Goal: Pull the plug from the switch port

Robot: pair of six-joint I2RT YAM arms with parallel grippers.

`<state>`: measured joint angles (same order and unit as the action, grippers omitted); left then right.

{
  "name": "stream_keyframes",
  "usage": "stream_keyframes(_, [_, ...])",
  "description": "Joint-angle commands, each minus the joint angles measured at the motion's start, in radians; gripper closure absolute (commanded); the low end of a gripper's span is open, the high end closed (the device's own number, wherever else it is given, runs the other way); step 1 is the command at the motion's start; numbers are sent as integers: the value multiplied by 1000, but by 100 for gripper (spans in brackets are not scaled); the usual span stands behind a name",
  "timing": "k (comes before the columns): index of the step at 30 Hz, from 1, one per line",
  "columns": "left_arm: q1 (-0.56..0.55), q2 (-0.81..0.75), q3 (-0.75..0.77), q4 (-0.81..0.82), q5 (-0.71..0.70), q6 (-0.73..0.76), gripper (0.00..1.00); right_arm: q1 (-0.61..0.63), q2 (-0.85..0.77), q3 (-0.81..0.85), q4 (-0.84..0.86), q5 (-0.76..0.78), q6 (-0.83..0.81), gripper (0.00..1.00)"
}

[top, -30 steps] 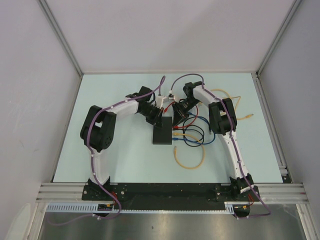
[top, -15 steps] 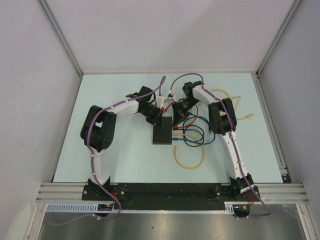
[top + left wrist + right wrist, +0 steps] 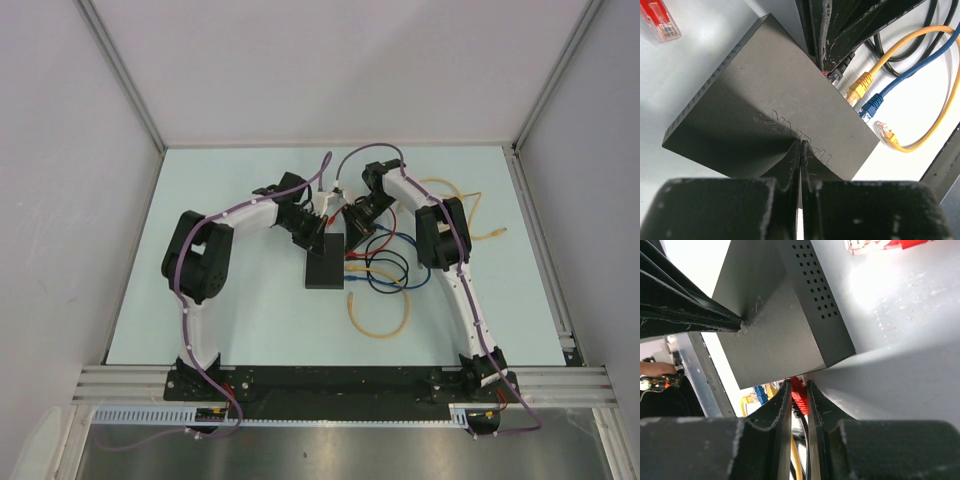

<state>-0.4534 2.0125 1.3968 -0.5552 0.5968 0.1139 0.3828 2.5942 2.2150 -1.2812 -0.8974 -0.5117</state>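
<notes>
The switch (image 3: 325,266) is a flat matte-black box lying mid-table; it also shows in the left wrist view (image 3: 765,100) and the right wrist view (image 3: 775,315). My left gripper (image 3: 801,146) is shut, with its tips resting on the switch's plain top near the embossed lettering. My right gripper (image 3: 799,390) is shut on a red plug (image 3: 799,395) right at the switch's port side. A yellow plug (image 3: 858,90) and a blue plug (image 3: 871,106) sit at the same port side. In the top view the left gripper (image 3: 328,228) and right gripper (image 3: 352,240) meet at the switch's far end.
A loose red plug (image 3: 660,21) lies on the table beside the switch. A loose yellow plug (image 3: 885,133) and loops of black, blue and yellow cable (image 3: 380,322) lie right of the switch. A tan cable (image 3: 465,196) runs to the far right.
My right wrist has shifted slightly to the left. The switch and the left arm have stayed where they were.
</notes>
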Motion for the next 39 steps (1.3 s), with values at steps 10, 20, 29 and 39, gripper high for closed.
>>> stream_keyframes(10, [-18, 89, -38, -61, -150, 66, 98, -12, 27, -78, -27, 196, -122, 100])
stream_keyframes(20, [-19, 78, -44, -58, -153, 69, 99, -28, 79, 58, -18, 203, -97, 100])
stream_keyframes(29, [-21, 65, -73, -48, -161, 79, 99, -22, 11, -113, -23, 190, -145, 100])
stream_keyframes(39, [-31, 75, -58, -63, -175, 84, 99, -53, 73, -9, -64, 71, -119, 61])
